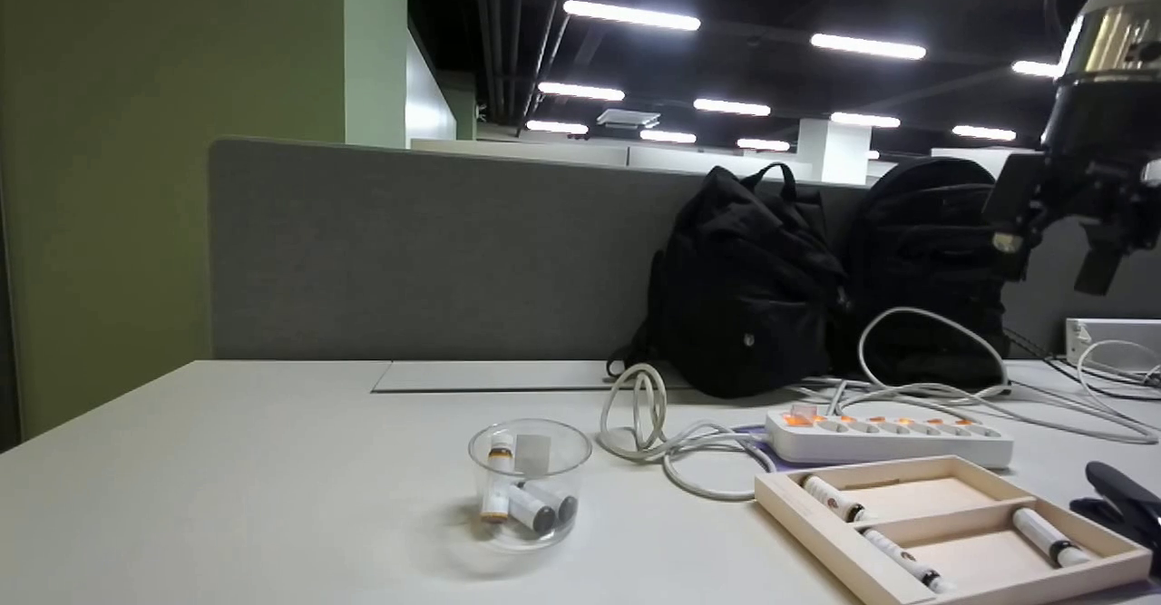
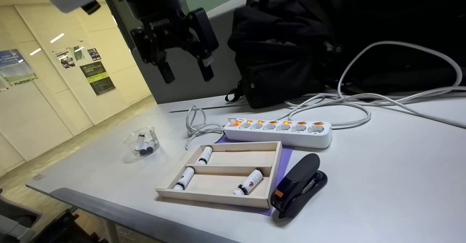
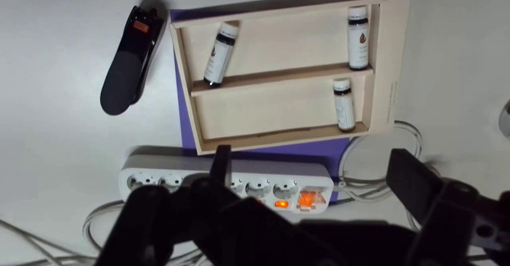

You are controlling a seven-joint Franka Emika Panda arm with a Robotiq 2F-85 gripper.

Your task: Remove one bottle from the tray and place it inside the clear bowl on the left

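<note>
The table (image 2: 382, 170) bears two black backpacks (image 1: 753, 306), the tray (image 3: 389, 58) and, between them, the power strip (image 2: 276, 135). The hand (image 2: 186, 72) hangs above, fingers parted. A stapler (image 3: 129, 64) lies beside the tray. The clear bowl (image 1: 573, 473) holds three bottles (image 1: 496, 487); the tray, below the hand, three more bottles (image 3: 358, 40).

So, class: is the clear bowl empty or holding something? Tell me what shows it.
Holding something: three small whitish bottles are inside the clear bowl, seen through its transparent wall in both exterior views.
</note>
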